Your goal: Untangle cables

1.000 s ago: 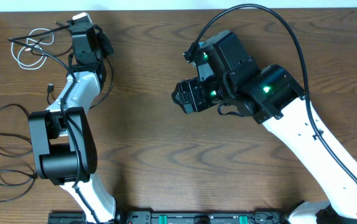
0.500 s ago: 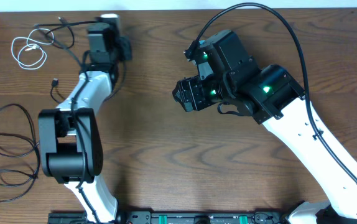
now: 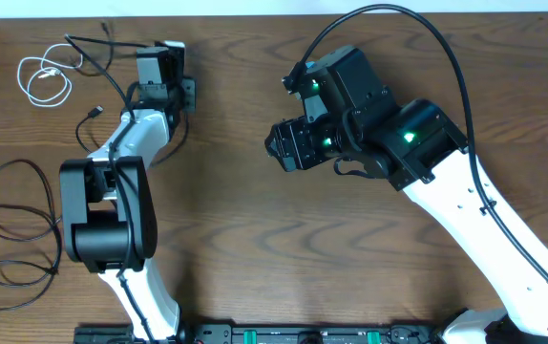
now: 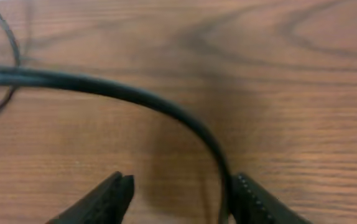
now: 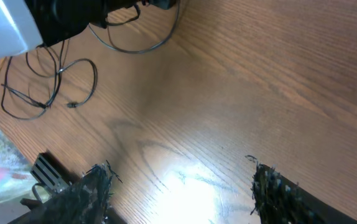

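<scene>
A short white cable [image 3: 51, 74] lies coiled at the table's far left corner. One black cable [image 3: 94, 113] runs from near it toward my left gripper [image 3: 162, 50], and its plug end rests on the wood. In the left wrist view this cable [image 4: 135, 94] curves down between the jaws of my left gripper [image 4: 181, 183], which stand open, with the cord close beside the right finger [image 4: 259, 199]. A second black cable [image 3: 14, 162] lies in loose loops at the left edge. My right gripper [image 3: 279, 148] hovers open over mid-table and, seen from the right wrist camera [image 5: 181, 186], holds nothing.
The left arm's base [image 3: 203, 333] stands between the looped cable and mid-table. The right arm [image 3: 465, 201] crosses the right half, its thick black wire arching above. The right wrist view shows bare wood [image 5: 241, 93] below the fingers.
The left gripper moved right, drawing the black cable clear of the white one, then went from shut to open. The right arm has stayed put.
</scene>
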